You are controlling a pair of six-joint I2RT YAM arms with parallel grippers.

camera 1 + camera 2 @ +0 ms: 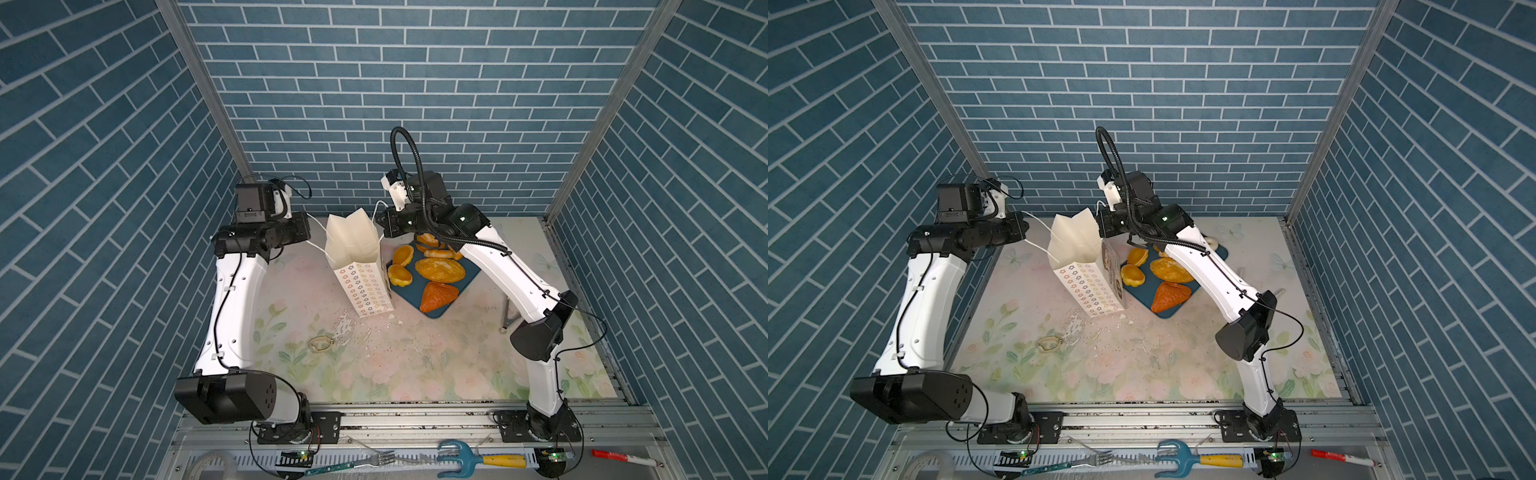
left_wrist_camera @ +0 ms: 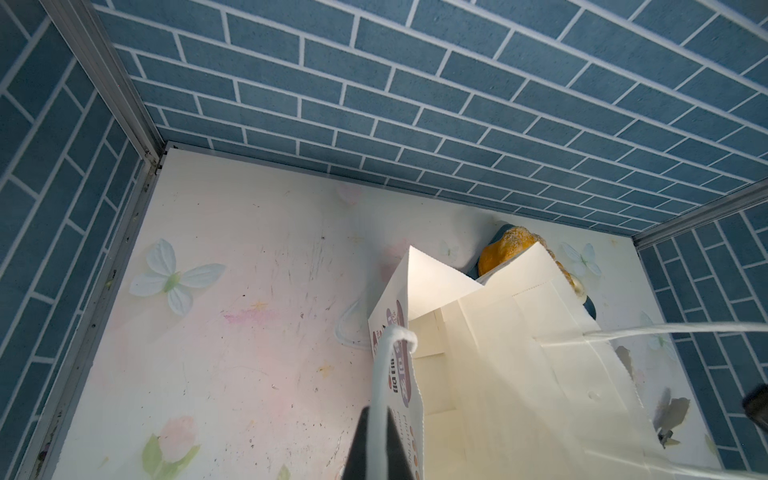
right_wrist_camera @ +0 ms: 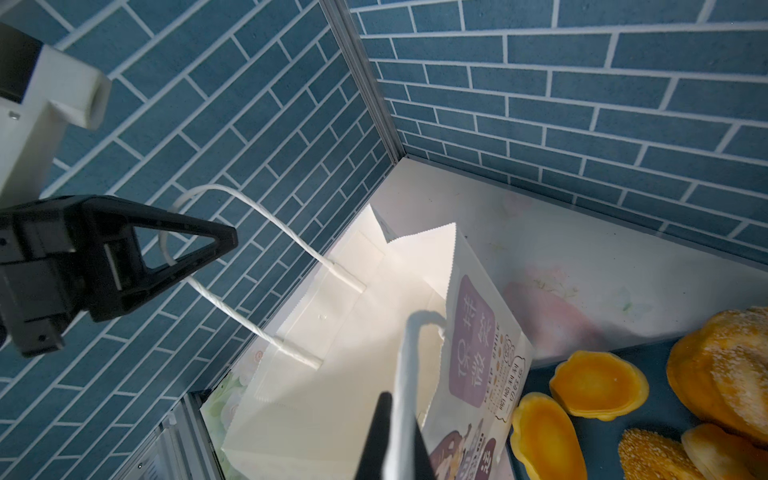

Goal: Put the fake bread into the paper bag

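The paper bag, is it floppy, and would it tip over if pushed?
Probably tippy: the paper bag stands tall, narrow and looks empty. Its thin walls likely crumple, and the cord handles look floppy.

The bag [image 1: 363, 286] stands upright at frame centre in both top views, mouth open (white, coloured rings down its side). The bread [image 1: 439, 269], golden-orange pieces, lies clustered just right of it.
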